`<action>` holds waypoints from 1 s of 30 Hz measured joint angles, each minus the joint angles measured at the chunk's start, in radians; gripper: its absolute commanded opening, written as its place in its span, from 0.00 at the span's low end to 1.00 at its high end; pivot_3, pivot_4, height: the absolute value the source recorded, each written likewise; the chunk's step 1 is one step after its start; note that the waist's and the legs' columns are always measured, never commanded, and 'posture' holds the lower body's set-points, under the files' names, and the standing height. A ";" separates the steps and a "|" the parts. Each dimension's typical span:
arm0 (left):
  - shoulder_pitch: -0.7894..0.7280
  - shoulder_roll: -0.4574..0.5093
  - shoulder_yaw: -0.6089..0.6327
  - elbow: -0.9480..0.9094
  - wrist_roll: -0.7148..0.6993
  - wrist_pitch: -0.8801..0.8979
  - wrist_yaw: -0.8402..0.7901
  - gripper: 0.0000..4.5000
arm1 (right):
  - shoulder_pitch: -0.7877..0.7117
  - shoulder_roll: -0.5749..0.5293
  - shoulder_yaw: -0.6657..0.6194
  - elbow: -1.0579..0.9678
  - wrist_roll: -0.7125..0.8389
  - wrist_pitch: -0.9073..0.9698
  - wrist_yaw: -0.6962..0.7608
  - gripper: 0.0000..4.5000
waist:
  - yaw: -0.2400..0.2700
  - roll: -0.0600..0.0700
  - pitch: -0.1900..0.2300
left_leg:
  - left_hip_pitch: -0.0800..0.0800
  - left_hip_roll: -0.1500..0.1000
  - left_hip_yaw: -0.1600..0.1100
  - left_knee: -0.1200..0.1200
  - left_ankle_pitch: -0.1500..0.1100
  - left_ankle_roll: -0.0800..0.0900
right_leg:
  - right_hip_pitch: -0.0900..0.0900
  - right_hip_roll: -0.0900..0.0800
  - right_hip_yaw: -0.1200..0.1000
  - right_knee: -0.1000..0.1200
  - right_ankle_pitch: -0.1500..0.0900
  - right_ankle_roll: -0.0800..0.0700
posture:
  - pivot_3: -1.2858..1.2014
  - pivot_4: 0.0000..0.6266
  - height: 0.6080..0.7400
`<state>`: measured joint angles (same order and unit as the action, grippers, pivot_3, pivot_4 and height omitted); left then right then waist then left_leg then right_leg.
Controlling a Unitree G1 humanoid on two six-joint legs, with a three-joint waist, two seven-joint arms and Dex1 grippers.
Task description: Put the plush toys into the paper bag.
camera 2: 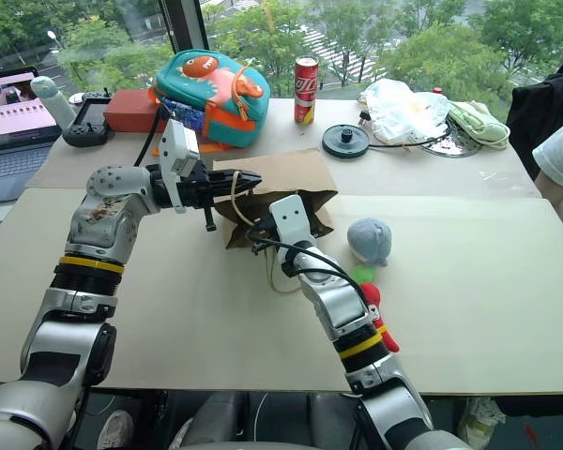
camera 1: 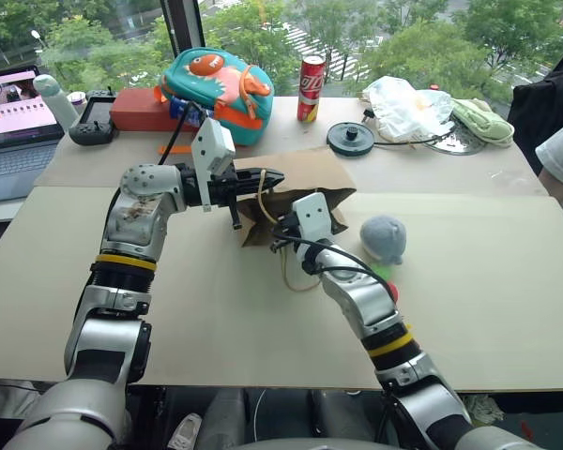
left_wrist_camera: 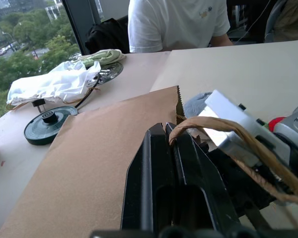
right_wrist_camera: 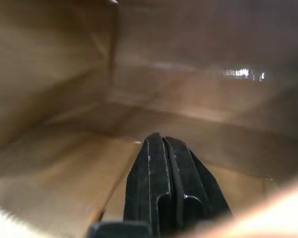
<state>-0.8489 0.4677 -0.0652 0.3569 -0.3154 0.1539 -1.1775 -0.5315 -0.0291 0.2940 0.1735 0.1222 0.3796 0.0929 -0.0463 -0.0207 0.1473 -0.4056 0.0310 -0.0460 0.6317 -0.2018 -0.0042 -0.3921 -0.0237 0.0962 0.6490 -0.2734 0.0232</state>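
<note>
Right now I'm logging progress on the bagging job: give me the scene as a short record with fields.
paper bag: lying on the table, mouth toward the robot
left claw: shut on the bag's cord handle
right claw: shut, empty, inside the bag
grey-blue plush: on the table, outside the bag
red chili plush: on the table, beside the right arm
toys bagged: none

brown paper bag (camera 1: 305,178) with tan handles, grey-blue plush (camera 1: 384,238), red chili plush (camera 2: 373,302), teal-orange backpack (camera 1: 216,89)
</note>
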 measured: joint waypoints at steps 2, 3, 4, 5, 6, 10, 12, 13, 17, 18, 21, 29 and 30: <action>0.000 0.000 0.000 -0.008 0.000 0.001 0.000 0.00 | -0.002 0.010 0.000 0.031 -0.003 0.032 0.014 0.01 | 0.000 0.000 0.000 | 0.000 0.000 0.000 0.000 0.000 0.000 | 0.000 0.000 0.000 0.000 0.000 0.000 | 0.52 0.24 0.99; 0.000 0.000 0.000 -0.009 0.000 0.001 0.000 0.00 | 0.000 0.010 0.000 0.039 -0.004 0.046 0.017 0.01 | 0.000 0.000 0.000 | 0.000 0.000 0.000 0.000 0.000 0.000 | 0.000 0.000 0.000 0.000 0.000 0.000 | 0.52 0.24 0.99; 0.000 0.000 0.000 -0.009 0.000 0.001 0.000 0.00 | 0.002 0.010 -0.001 0.042 -0.003 0.064 0.022 0.01 | 0.000 0.000 0.000 | 0.000 0.000 0.000 0.000 0.000 0.000 | 0.000 0.000 0.000 0.000 0.000 0.000 | 0.52 0.24 0.99; 0.000 0.000 0.000 -0.009 0.000 0.001 0.000 0.00 | 0.004 0.010 -0.003 0.042 -0.003 0.086 0.028 0.01 | 0.000 0.000 0.000 | 0.000 0.000 0.000 0.000 0.000 0.000 | 0.000 0.000 0.000 0.000 0.000 0.000 | 0.52 0.24 0.99; 0.000 0.001 0.000 -0.009 0.000 0.002 0.000 0.00 | 0.005 0.012 -0.009 0.033 -0.003 0.104 0.032 0.01 | 0.000 0.000 0.000 | 0.000 0.000 0.000 0.000 0.000 0.000 | 0.000 0.000 0.000 0.000 0.000 0.000 | 0.52 0.24 0.99; 0.000 0.001 0.001 -0.012 0.000 0.003 0.002 0.00 | 0.004 0.017 -0.026 0.003 -0.003 0.167 0.039 0.01 | 0.000 0.000 0.000 | 0.001 0.000 0.000 0.000 0.000 0.000 | 0.000 0.000 0.000 0.001 0.000 0.000 | 0.52 0.24 0.99; 0.000 0.002 0.002 -0.013 0.000 0.003 0.006 0.00 | 0.005 0.022 -0.035 -0.012 -0.003 0.199 0.041 0.01 | 0.000 0.000 0.000 | 0.001 0.000 0.000 0.000 0.000 0.000 | 0.000 0.000 0.000 0.001 0.000 0.000 | 0.52 0.24 0.99; 0.000 0.002 0.003 -0.013 0.000 0.003 0.008 0.00 | 0.005 0.023 -0.036 -0.018 -0.003 0.208 0.042 0.01 | 0.000 0.000 0.000 | 0.001 0.000 0.000 0.000 0.000 0.000 | 0.000 0.000 0.000 0.001 0.000 0.000 | 0.52 0.24 0.99; 0.000 0.002 0.004 -0.013 0.000 0.003 0.013 0.00 | 0.006 0.022 -0.036 -0.037 -0.011 0.242 0.052 0.01 | 0.000 0.000 0.000 | 0.001 0.000 0.000 0.000 0.000 0.000 | 0.000 0.000 0.000 0.001 0.000 0.000 | 0.52 0.24 0.99; 0.000 0.002 0.005 -0.013 0.000 0.003 0.016 0.00 | 0.006 0.022 -0.036 -0.039 -0.014 0.245 0.055 0.01 | 0.000 0.001 0.000 | 0.001 0.000 0.000 0.000 0.000 0.000 | 0.000 0.000 0.000 0.001 0.000 0.000 | 0.52 0.24 0.99; -0.006 0.002 0.005 -0.012 0.000 0.003 0.025 0.00 | 0.007 0.023 -0.035 -0.047 -0.023 0.257 0.061 0.01 | 0.000 0.001 0.000 | 0.001 0.000 0.000 0.000 0.000 0.000 | 0.000 0.000 0.000 0.001 0.000 0.000 | 0.52 0.24 0.99; -0.005 0.002 0.005 -0.015 0.000 0.003 0.029 0.00 | 0.030 0.029 -0.044 -0.083 -0.032 0.260 0.074 0.01 | 0.000 0.001 0.000 | 0.001 0.000 0.000 0.000 0.000 0.000 | 0.000 0.000 0.000 0.001 0.000 0.000 | 0.52 0.24 0.99; 0.000 0.002 0.005 -0.017 0.000 0.003 0.029 0.00 | 0.043 0.028 -0.050 -0.103 -0.029 0.262 0.077 0.01 | 0.000 0.001 0.000 | 0.000 0.000 0.000 0.000 0.000 0.000 | 0.000 0.000 0.000 0.001 0.000 0.000 | 0.52 0.24 0.99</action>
<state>-0.8488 0.4696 -0.0604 0.3394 -0.3150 0.1570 -1.1484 -0.4887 -0.0015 0.2444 0.0709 0.0928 0.6414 0.1704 -0.0466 -0.0201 0.1470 -0.4054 0.0310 -0.0463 0.6312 -0.2018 -0.0042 -0.3924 -0.0236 0.0961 0.6495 -0.2733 0.0232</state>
